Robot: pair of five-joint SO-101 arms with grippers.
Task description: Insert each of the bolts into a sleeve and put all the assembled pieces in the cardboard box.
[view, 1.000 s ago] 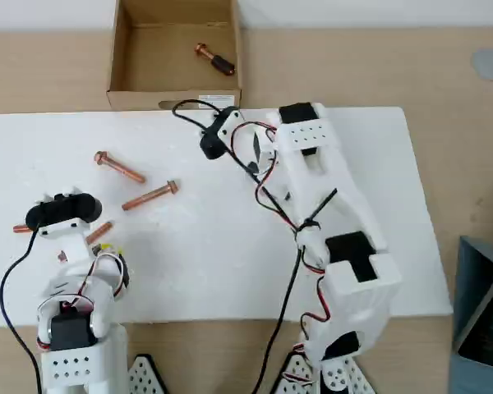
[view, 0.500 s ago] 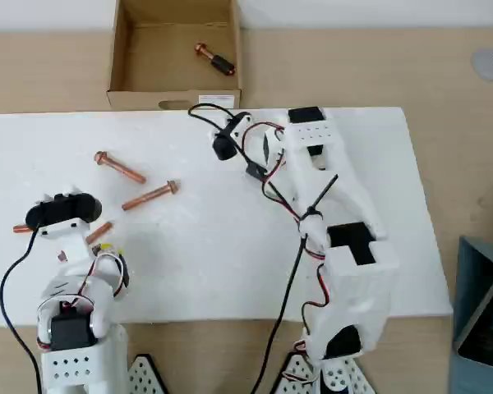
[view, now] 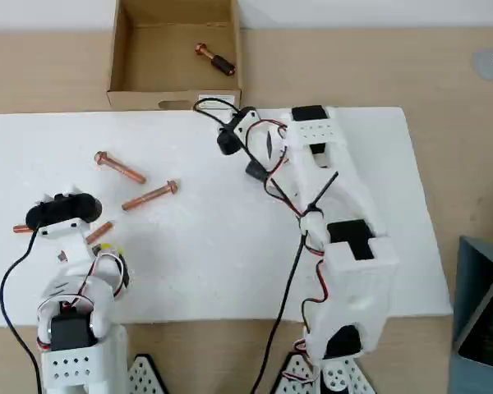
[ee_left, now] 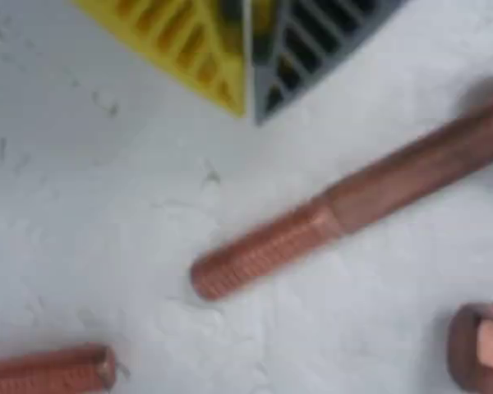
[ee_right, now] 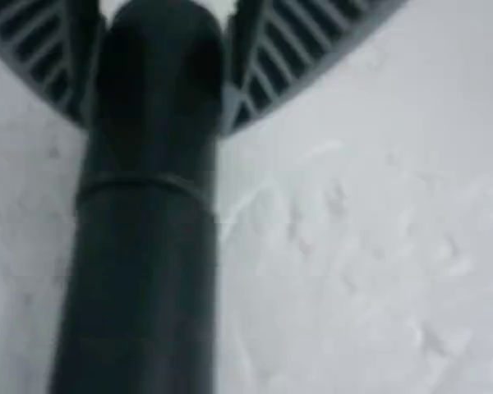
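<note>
right hand point(ee_right: 160, 57) clamps the black sleeve point(ee_right: 140, 263) at the counter's point(view: 214, 246) 12 o'clock, near the cardboard box point(view: 113, 57). carry it level toward the bolts point(view: 150, 196) at 9 o'clock, bore facing threads.

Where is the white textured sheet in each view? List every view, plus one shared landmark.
High view: white textured sheet spans mid-table, below the brown cardboard box.
Left wrist view: sheet under the copper bolts.
Right wrist view: sheet behind the black cylindrical sleeve.
Landmark: bolts, high and left wrist views.
</note>
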